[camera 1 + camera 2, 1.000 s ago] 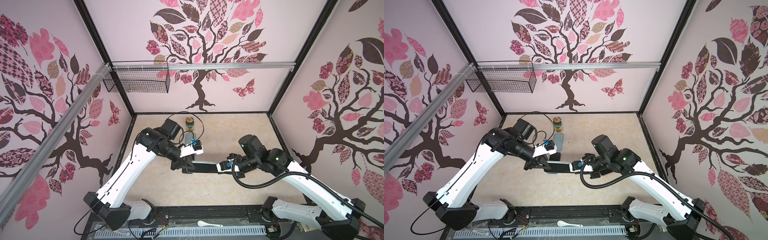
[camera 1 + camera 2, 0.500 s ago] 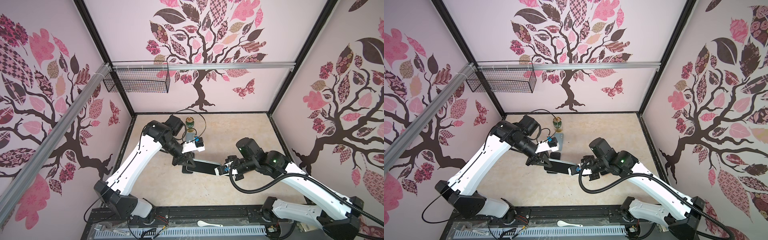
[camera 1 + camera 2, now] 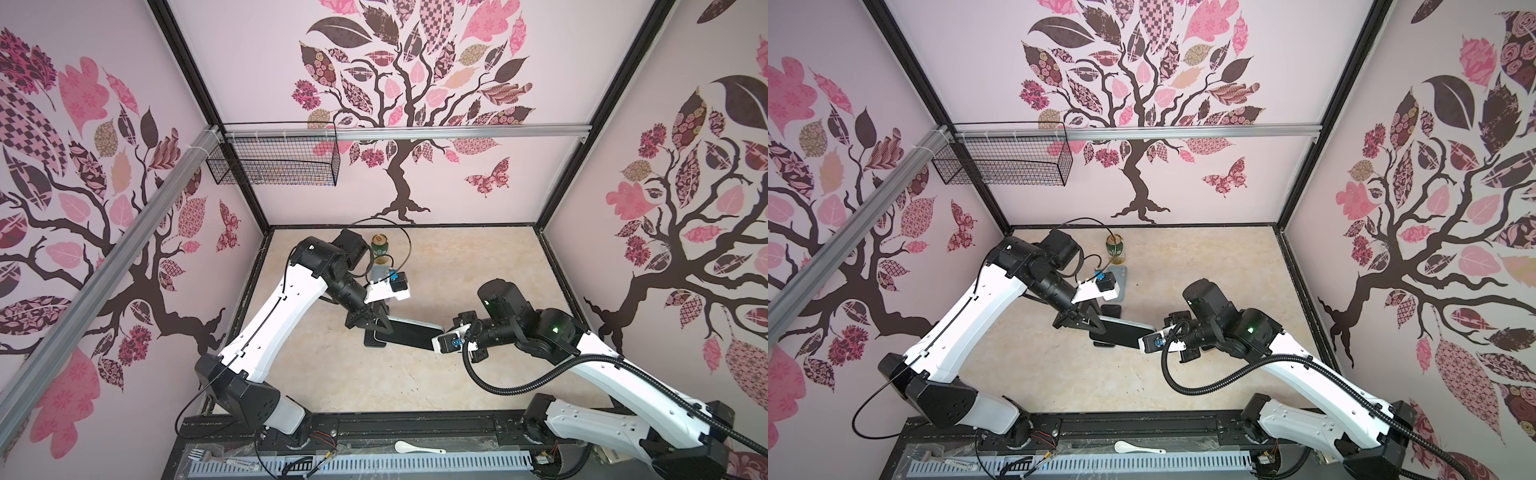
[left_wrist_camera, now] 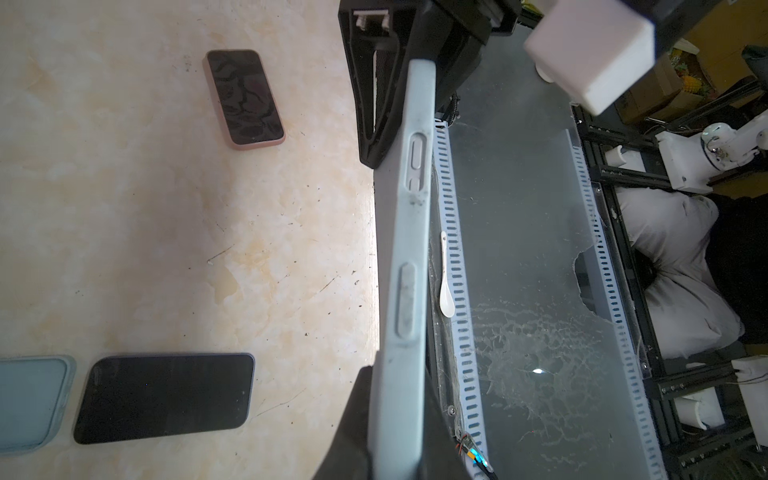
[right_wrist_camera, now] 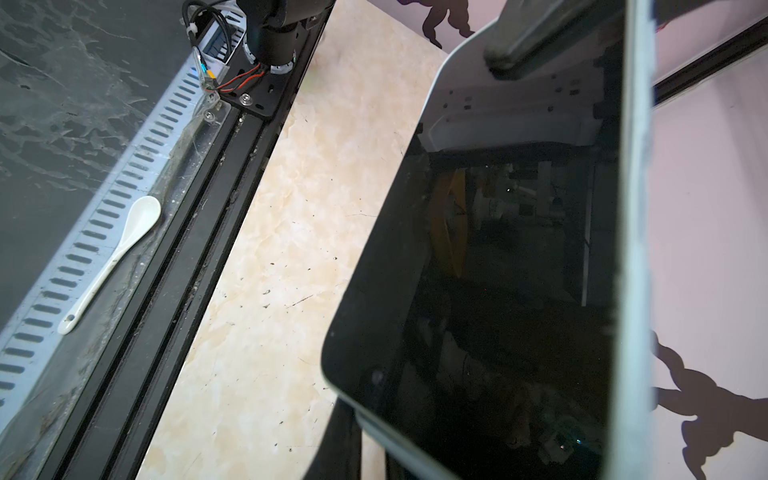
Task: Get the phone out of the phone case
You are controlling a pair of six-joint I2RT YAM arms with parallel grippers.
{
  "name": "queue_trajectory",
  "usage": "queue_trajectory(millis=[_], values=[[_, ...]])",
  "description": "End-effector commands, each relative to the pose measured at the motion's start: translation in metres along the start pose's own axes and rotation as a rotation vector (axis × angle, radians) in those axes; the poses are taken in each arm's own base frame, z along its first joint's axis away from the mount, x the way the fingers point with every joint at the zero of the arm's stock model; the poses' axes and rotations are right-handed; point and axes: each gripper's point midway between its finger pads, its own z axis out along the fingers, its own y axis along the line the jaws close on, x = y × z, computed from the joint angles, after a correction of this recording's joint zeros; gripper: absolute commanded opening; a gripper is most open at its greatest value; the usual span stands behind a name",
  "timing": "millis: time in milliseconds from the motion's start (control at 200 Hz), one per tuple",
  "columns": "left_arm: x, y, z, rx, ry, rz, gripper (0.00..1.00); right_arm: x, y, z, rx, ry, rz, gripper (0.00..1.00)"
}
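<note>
Progress: the phone (image 5: 478,291) still looks seated in the case, with neither long edge lifted clear.
Left to do: pull the two fully apart.
Location: in the air over the tabletop (image 3: 332,374), bridged between the arms.
Left end effector (image 3: 374,326): clamped on the case's end, arm angled down.
Right end effector (image 3: 438,332): appears clamped on the phone's opposite end, wrist near level.

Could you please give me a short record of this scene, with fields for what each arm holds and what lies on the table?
Held item: cased phone, lifted above the table
Left gripper: shut on one end
Right gripper: shut on the other end
On table: black phone, empty pale case, pink-cased phone, can
Task status: phone not yet out
</note>
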Motion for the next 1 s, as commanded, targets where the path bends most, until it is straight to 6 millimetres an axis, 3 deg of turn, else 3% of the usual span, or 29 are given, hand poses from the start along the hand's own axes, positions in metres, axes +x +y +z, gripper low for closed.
queue_trajectory(millis=[0,400,770,995], values=[[-0.019,0.003,-0.001,0.003,-0.092,0.034,0.0,-0.051,-0.025,-0.016,0.121,-0.188,-0.109,0.0],[-0.017,-0.016,0.005,0.07,-0.084,0.058,0.0,-0.063,-0.056,-0.033,0.321,-0.251,-0.036,0.0],[-0.018,-0.022,0.004,0.079,-0.09,0.078,0.0,-0.067,-0.068,-0.051,0.281,-0.403,0.171,0.0],[-0.018,-0.025,0.002,0.076,-0.095,0.087,0.0,-0.07,-0.067,-0.05,0.226,-0.461,0.29,0.0]])
